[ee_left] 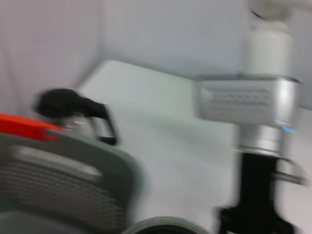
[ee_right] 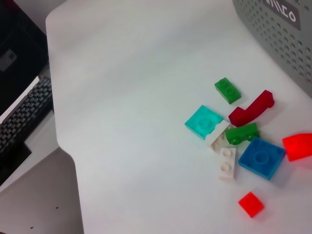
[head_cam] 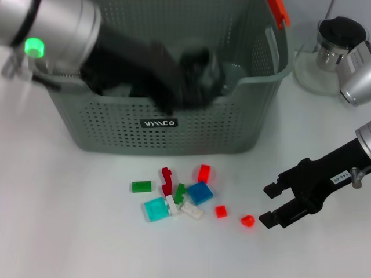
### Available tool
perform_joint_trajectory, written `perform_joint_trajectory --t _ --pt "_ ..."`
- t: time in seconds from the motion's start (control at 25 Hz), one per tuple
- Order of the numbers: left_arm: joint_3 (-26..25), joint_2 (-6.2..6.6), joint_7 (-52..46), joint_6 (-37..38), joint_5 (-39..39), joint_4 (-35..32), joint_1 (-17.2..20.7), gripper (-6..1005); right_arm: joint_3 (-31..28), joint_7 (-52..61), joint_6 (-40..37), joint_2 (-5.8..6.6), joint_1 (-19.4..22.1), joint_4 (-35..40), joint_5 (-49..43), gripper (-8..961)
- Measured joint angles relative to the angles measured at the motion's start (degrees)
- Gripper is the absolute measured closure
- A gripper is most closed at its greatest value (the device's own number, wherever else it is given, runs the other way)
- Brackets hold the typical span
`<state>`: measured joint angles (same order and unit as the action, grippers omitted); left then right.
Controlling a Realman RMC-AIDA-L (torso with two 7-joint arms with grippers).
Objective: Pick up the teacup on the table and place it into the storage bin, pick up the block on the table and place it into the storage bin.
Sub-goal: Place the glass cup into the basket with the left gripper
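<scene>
The grey-green storage bin stands at the back of the table. My left arm reaches over it, and the left gripper is a dark blur above the bin's front rim. I cannot make out the teacup. A curved grey rim at the edge of the left wrist view may be it. Several blocks lie in front of the bin, among them a blue one, a cyan one and a small red block. My right gripper is open, low over the table just right of that small red block, with nothing between its fingers.
A glass pot with a black lid stands on a round base at the back right, beside the bin's orange handle end. In the right wrist view the table edge drops off towards a keyboard.
</scene>
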<state>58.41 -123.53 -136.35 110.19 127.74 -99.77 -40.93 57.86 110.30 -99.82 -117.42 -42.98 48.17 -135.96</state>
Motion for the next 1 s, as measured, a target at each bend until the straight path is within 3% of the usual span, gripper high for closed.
perform_joint_trajectory --t 0.16,0.36,0.52,0.72,1.0 --pt "-1.67 2.54 -1.92 -6.97 6.73 7.13 -5.94 950 0.08 0.06 -0.05 0.10 0.03 -0.02 0.00 128" --pt "-1.91 8.25 -4.87 -17.66 12.72 27.01 -14.40 949 0.29 0.53 -0.34 0.17 0.09 -0.36 -0.03 129" --pt "-1.74 10.81 -4.68 -23.84 13.19 37.91 -17.79 948 0.40 0.78 -0.36 0.18 0.09 -0.36 -0.08 129" --pt "-0.54 10.82 -4.63 -29.39 16.97 44.50 -20.32 946 0.41 0.87 -0.38 0.26 0.00 -0.36 -0.14 129" --pt "0.29 8.19 -5.07 -35.40 24.15 49.46 -21.63 944 0.50 0.86 -0.26 0.26 -0.25 -0.36 -0.18 128"
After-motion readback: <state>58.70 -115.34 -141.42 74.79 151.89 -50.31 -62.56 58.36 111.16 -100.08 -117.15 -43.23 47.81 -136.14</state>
